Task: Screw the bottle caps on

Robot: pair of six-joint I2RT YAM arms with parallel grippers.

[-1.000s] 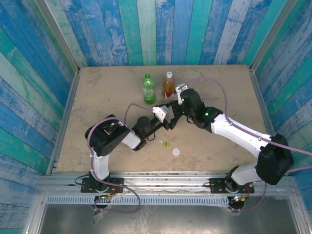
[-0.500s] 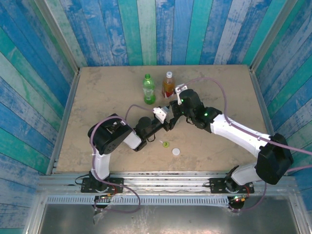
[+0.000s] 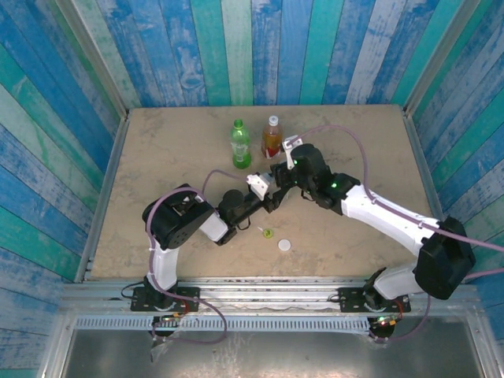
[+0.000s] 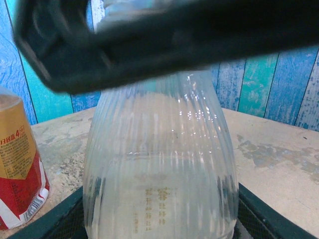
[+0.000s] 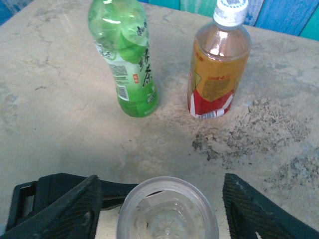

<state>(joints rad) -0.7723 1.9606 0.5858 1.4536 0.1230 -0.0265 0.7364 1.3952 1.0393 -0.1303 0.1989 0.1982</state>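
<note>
The clear bottle (image 4: 159, 164) stands upright mid-table with my left gripper (image 4: 159, 221) shut on its lower body, one finger (image 4: 57, 219) pressed to each side. Its mouth (image 5: 167, 206) is open, with no cap on it. My right gripper (image 5: 160, 189) is around the bottle's neck, open, its fingers (image 5: 70, 204) well clear of the rim. In the top view the two grippers (image 3: 266, 197) (image 3: 278, 175) meet there. The amber bottle (image 5: 218, 64) wears a white cap (image 5: 231, 10). The green bottle (image 5: 124, 55) stands to its left. A yellow-green cap (image 3: 268, 232) and a white cap (image 3: 283, 245) lie loose.
The green bottle (image 3: 240, 146) and amber bottle (image 3: 272, 135) stand close together just behind the grippers. Blue plank walls (image 3: 252, 47) enclose the table on three sides. Both loose caps lie near the front edge (image 3: 260, 277), between the arms.
The left arm's elbow has shifted slightly right and the left gripper has closed further around the clear bottle. Bottles and loose caps on the table have not moved.
</note>
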